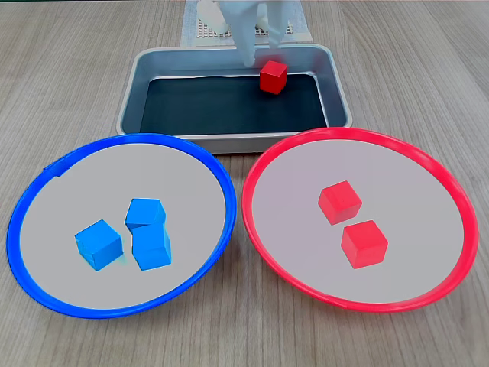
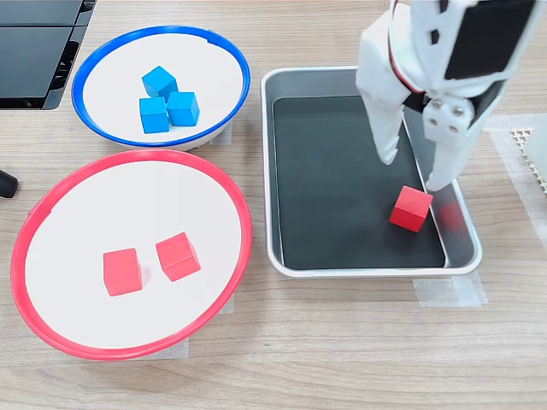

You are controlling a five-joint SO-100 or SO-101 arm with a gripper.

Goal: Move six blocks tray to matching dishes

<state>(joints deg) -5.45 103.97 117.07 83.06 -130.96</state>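
The silver tray (image 1: 229,58) (image 2: 333,171) holds one red block (image 1: 273,76) (image 2: 411,208) near a corner of its black floor. My white gripper (image 1: 261,47) (image 2: 415,171) hangs open just above that block, one finger on each side, not touching it. The blue-rimmed dish (image 1: 69,191) (image 2: 111,77) carries three blue blocks (image 1: 98,244) (image 2: 160,82) bunched together. Two red blocks (image 1: 339,202) (image 2: 122,271) lie side by side in the red-rimmed dish (image 1: 420,191) (image 2: 102,205).
A white mesh pad (image 1: 200,27) (image 2: 535,145) lies behind the tray by the arm's base. A black device (image 2: 34,51) sits beside the blue dish. Both dishes nearly touch each other and the tray. Bare wood table (image 2: 342,359) extends beyond them.
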